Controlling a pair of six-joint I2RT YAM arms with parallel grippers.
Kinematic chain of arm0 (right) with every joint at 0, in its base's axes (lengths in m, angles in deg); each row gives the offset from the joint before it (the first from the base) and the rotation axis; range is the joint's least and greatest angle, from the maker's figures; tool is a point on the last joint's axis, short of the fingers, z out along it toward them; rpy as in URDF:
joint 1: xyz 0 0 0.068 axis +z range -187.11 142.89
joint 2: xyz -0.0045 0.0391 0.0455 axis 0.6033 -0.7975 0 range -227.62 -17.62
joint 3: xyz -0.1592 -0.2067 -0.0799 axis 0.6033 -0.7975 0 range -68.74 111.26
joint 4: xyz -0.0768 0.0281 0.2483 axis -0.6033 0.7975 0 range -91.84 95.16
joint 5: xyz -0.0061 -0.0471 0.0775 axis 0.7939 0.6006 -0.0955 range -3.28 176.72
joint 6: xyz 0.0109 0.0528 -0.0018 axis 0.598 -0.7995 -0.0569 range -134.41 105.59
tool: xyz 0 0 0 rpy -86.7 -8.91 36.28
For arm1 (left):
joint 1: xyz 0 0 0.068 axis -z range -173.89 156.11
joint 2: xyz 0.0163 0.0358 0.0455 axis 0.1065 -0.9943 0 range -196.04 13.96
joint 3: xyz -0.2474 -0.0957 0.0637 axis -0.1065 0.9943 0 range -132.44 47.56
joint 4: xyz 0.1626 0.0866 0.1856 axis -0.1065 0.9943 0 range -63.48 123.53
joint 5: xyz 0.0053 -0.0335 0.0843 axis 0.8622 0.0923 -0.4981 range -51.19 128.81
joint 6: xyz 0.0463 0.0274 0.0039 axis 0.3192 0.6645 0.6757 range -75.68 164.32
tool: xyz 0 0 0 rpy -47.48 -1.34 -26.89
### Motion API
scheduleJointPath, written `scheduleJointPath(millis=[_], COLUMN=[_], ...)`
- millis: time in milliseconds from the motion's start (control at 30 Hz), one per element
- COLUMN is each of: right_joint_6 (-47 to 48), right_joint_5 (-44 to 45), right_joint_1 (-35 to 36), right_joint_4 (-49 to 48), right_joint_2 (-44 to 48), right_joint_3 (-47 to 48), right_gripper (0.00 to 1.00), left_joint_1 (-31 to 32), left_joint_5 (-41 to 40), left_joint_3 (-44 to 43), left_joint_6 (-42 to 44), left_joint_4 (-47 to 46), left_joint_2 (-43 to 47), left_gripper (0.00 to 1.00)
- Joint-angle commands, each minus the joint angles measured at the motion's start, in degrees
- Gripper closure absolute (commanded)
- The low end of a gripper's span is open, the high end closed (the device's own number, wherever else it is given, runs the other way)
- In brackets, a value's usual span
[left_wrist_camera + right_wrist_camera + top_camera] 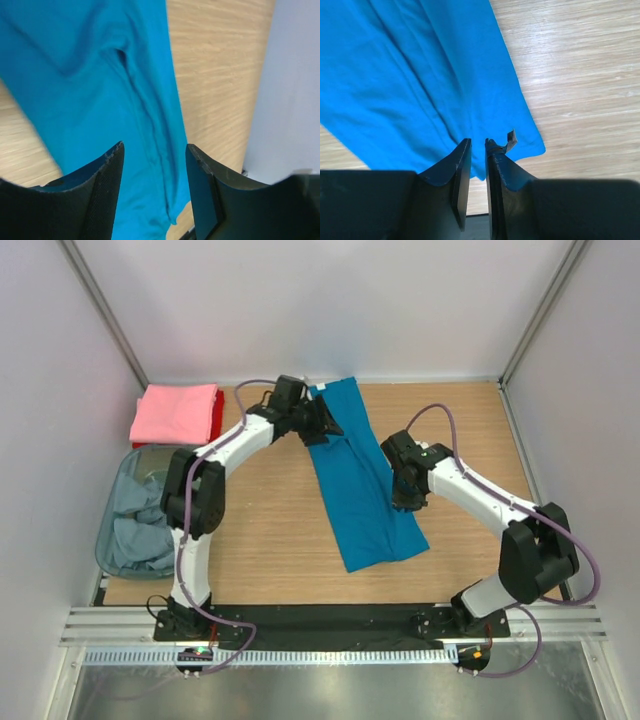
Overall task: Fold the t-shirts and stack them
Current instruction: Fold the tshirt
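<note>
1. Bin [106,545], well left of the teal shirt [362,502]: grey-blue shirts [140,525] lie crumpled inside, not yet folded. Ignore them for this step.
2. Pink shirt [175,410], left of the teal shirt's far end: folded, sitting on a red shirt [217,422]. Likely the stack to add to.
3. Left gripper [325,426] is at the teal shirt's far end, on its left edge. Jaws are half open and hold nothing, with cloth showing between them in the wrist view. To do this well, come down on the far corner and pinch every layer, not just the top one.
4. The teal shirt is a long narrow strip (looks folded lengthwise) lying diagonally on the table [270,530]. The step in hand is probably the end-to-end fold. Keep the strip taut and both ends level so the edges line up.
5. Right gripper [405,498] is at the teal shirt's right edge, toward its near end. Jaws are down to a narrow slit right at the hem, and I cannot tell whether cloth is pinched. Confirm the grip before lifting or the hem may slip out.
</note>
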Motion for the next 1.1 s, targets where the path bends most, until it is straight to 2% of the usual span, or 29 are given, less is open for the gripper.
scheduleJointPath(millis=[0, 300, 667, 1067], right_joint_6=[3.57, 4.01, 1.46, -1.18], right_joint_5=[2.01, -1.06, -3.26, 2.53], right_joint_1=[0.29, 0.82, 4.24, 8.29], right_joint_4=[-3.95, -8.26, -13.36, -11.96], right_joint_2=[-1.16, 0.24, -1.34, -6.61], right_joint_3=[-1.43, -6.35, -9.25, -7.67], right_gripper=[0.75, 0.72, 0.68, 0.72], left_joint_1=[2.07, 4.98, 4.98, 4.98], left_joint_5=[3.57, 7.78, 9.11, 7.79], left_joint_3=[-7.47, -20.21, -22.16, -23.83], left_joint_6=[-1.02, -3.56, -4.01, -1.20], left_joint_4=[-0.40, -4.26, -4.00, -0.75], left_joint_2=[-5.19, -17.52, -24.30, -26.49], left_gripper=[0.48, 0.50, 0.50, 0.53])
